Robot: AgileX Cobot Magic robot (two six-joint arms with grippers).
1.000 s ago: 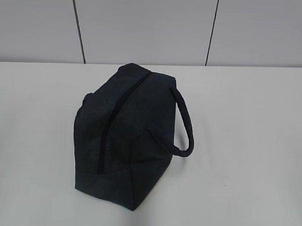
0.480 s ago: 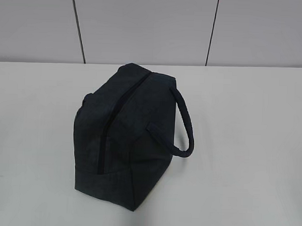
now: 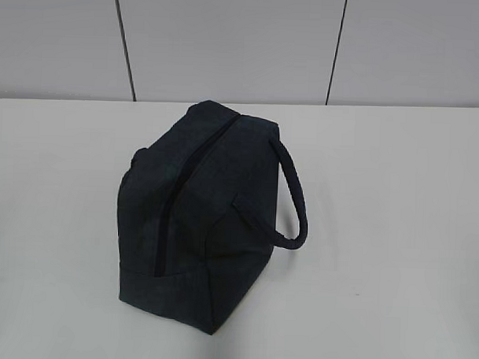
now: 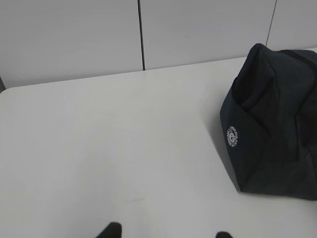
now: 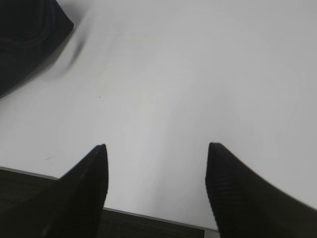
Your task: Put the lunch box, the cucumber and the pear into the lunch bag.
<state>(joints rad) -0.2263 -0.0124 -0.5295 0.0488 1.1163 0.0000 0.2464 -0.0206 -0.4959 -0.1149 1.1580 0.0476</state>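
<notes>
The dark navy lunch bag (image 3: 195,217) stands on the white table (image 3: 379,232) with its zipper (image 3: 174,201) shut and its strap handle (image 3: 294,197) looping to the right. It shows at the right of the left wrist view (image 4: 272,119) and at the top left corner of the right wrist view (image 5: 25,34). The lunch box, cucumber and pear are not in view. My left gripper (image 4: 168,233) is open and empty, only its fingertips showing, well left of the bag. My right gripper (image 5: 156,148) is open and empty above the table's front edge.
A grey panelled wall (image 3: 228,45) runs behind the table. The table's near edge (image 5: 148,215) shows just below my right gripper's fingers. A round white logo (image 4: 233,137) marks the bag's end panel.
</notes>
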